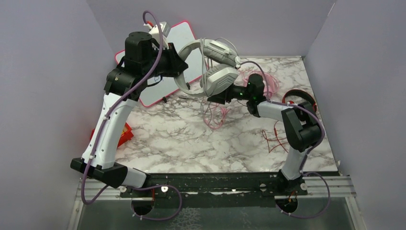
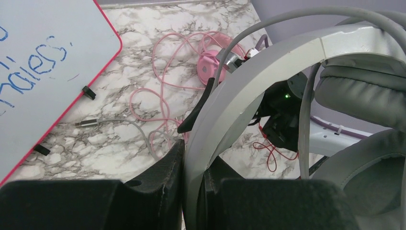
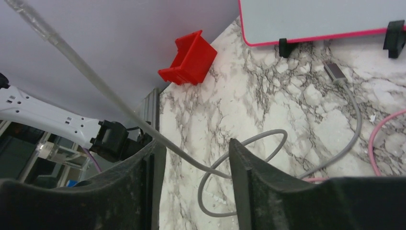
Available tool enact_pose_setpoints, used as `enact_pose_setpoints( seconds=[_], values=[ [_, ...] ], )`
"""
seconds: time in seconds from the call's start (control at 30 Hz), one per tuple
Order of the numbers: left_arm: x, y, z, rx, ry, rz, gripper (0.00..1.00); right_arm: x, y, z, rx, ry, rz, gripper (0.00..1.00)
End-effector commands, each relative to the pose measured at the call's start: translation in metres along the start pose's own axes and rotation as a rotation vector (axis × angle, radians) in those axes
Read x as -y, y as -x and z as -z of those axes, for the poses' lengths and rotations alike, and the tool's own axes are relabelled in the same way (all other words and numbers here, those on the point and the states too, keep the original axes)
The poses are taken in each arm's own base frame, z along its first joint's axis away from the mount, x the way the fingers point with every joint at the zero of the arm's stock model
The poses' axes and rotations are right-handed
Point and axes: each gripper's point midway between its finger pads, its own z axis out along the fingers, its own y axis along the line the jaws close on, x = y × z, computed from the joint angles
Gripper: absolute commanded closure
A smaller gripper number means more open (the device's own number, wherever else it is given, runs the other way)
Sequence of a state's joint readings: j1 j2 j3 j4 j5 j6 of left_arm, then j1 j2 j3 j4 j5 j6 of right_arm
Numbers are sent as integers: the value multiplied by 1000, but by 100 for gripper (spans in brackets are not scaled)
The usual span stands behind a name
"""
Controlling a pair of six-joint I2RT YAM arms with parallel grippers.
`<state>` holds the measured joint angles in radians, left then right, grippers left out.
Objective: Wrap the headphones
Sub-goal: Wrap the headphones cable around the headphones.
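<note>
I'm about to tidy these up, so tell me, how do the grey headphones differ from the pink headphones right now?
The grey headphones hang off the table, headband clamped in the left gripper; the pink headphones lie on the marble table. The grey cable passes between the right gripper's open fingers; the pink cable sprawls untouched. Both pairs are wired, with the grey cable partly wrapped and the pink one unwrapped.
</note>
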<state>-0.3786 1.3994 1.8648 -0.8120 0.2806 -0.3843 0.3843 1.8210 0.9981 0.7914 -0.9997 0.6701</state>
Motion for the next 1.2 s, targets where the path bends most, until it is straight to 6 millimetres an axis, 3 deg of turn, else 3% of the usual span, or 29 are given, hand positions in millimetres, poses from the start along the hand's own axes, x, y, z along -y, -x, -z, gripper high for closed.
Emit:
enact_pose_setpoints(
  seconds=[0.0,0.2,0.4,0.53,0.6,0.7,0.8,0.83,1.03,1.17],
  values=[
    [16,27,11,82,-49,8,100,-10,13,-8,33,104,14,51],
    [15,35,10,101,-36,9,100,-6,8,-9,29,105,1,70],
    [17,37,7,97,-49,11,100,-2,6,-18,28,120,-6,52],
    [18,37,7,93,-51,14,100,1,7,-25,33,121,-15,50],
    [17,38,8,96,-45,13,100,0,8,-27,36,138,-17,56],
    [11,39,7,102,-17,9,100,1,6,-24,41,125,-50,73],
    [1,42,8,114,34,2,100,5,-2,-8,51,46,-95,97],
    [-4,45,9,123,58,2,100,5,-7,-1,49,21,-112,100],
    [-29,67,7,224,185,31,100,-12,-44,19,-30,-58,-137,100],
    [-39,80,-4,284,216,65,100,-22,-51,29,-51,-114,-111,99]
  ],
)
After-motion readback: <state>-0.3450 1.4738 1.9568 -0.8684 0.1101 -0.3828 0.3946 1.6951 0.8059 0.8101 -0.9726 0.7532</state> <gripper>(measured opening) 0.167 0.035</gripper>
